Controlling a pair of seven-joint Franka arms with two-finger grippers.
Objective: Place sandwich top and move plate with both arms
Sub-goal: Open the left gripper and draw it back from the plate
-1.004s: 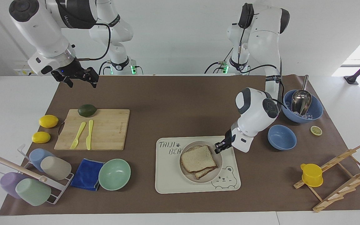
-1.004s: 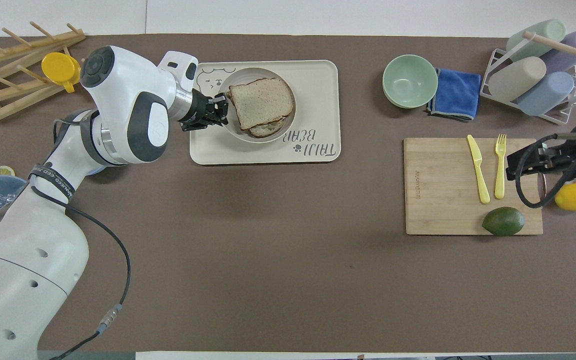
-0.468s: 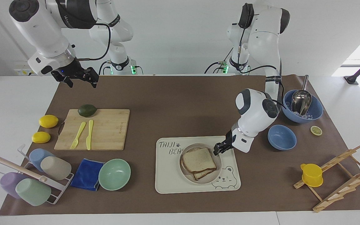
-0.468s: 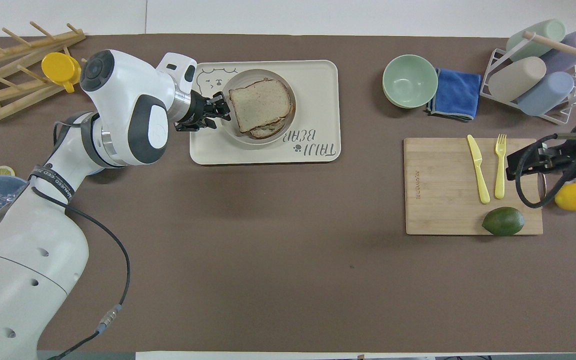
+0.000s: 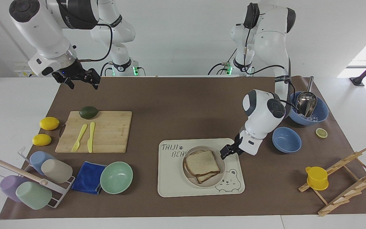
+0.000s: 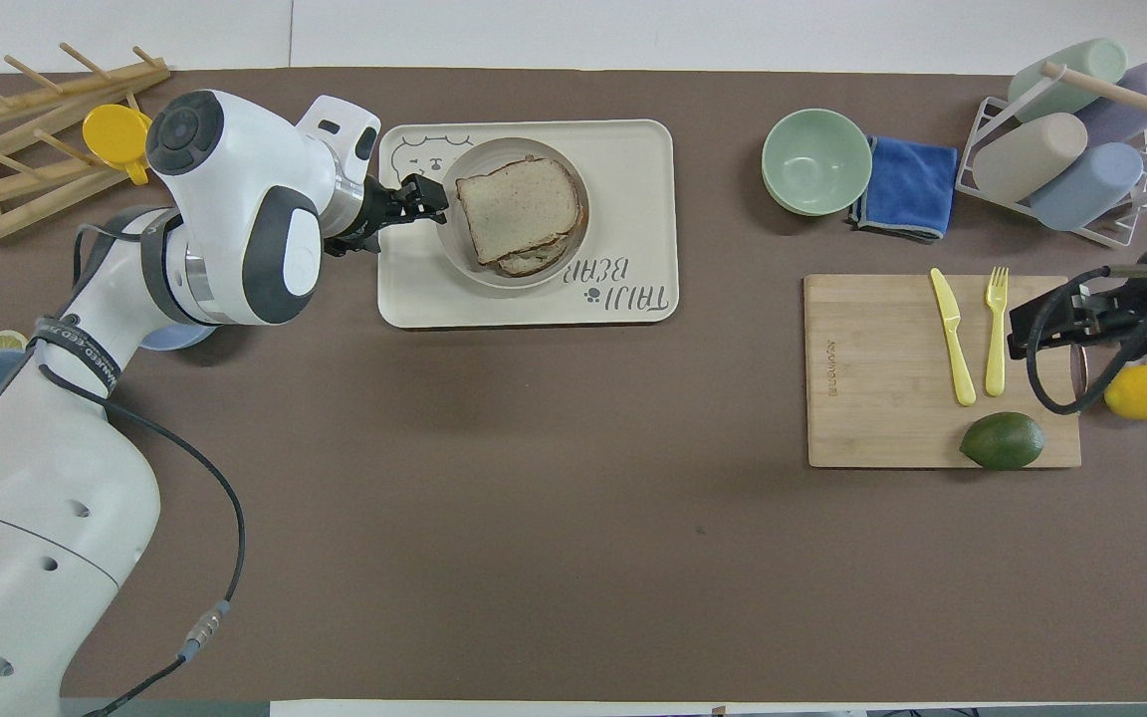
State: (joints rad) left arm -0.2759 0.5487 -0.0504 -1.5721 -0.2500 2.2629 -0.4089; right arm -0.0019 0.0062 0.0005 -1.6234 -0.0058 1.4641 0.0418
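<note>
Facing view. The sandwich top (image 5: 201, 162) is lying flat on a lower slice, both resting on the plate (image 5: 220, 173). The plate is sitting on the bear tray (image 5: 170, 178), in the half of the tray toward the left arm's end of the table. The left gripper (image 5: 227, 152) is hovering low at the plate's rim, on the side toward the left arm's end; whether its fingers are parted or together cannot be told here, and nothing is showing between them. The right gripper (image 5: 80, 79) is waiting in the air over the mat's corner nearest the right arm's base, fingers spread and empty. The cutting board (image 5: 113, 133) is lying toward the right arm's end, carrying an avocado (image 5: 88, 112).

Overhead view. The sandwich top (image 6: 519, 207) is covering most of the plate (image 6: 454, 257), its corners reaching close to the rim. The left gripper (image 6: 421, 194) is pointing at the plate's edge, apart from the bread. The right gripper (image 6: 1056, 321) is showing over the cutting board's (image 6: 872, 378) edge toward the right arm's end.
</note>
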